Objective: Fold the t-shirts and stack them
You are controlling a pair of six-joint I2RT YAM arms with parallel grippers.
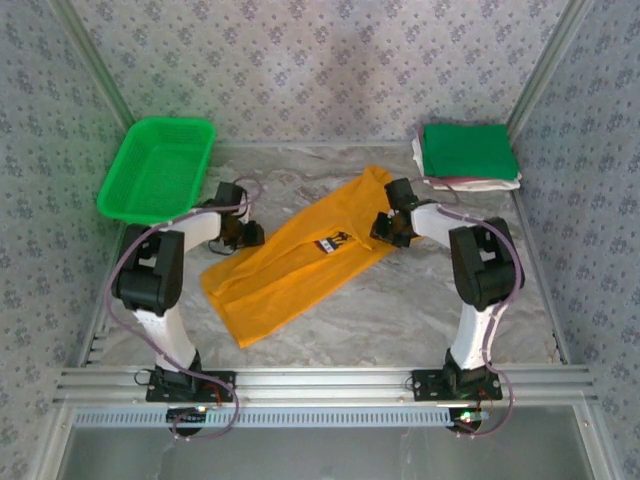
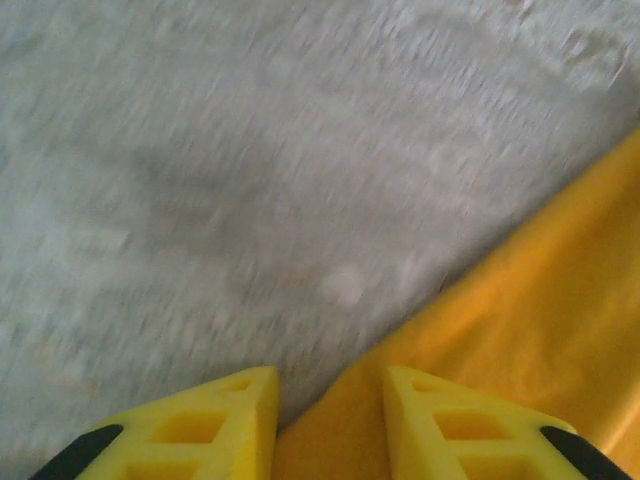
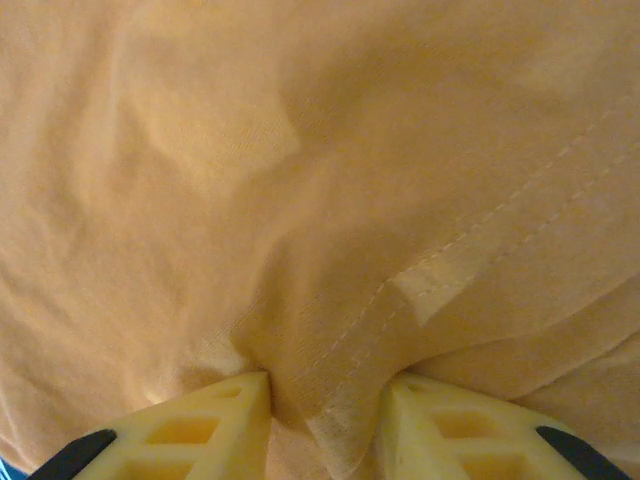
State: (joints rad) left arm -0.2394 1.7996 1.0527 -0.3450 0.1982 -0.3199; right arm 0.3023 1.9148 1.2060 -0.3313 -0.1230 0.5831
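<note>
Spread aslant across the middle of the desk (image 1: 420, 310): orange shirt (image 1: 290, 275), flat, its sides folded in to a long strip, running from near left to far right. Judged to be past the side folds, with stacking not yet reached. Likely calls next for turning the strip straight on the desk, keeping the layer taut so as not to drag or bunch the rest. At the far left corner, green basket (image 1: 157, 170); at the far right corner, stack (image 1: 468, 155) of folded shirts, green on top, well apart from the orange one. Left arm (image 1: 165, 270) bent at the elbow and reaching inward to the shirt's left edge; right arm (image 1: 480, 260) mirrored, reaching to the right edge just beside the print (image 1: 335, 243). Right hand (image 3: 328, 385) part open around a puckered ridge of cloth by a stitched seam. Left hand (image 2: 328, 380) low over the desk with the shirt's edge lying in the gap between its fingers (image 2: 225, 420); pinched or merely straddled, cannot tell, given the blur.
</note>
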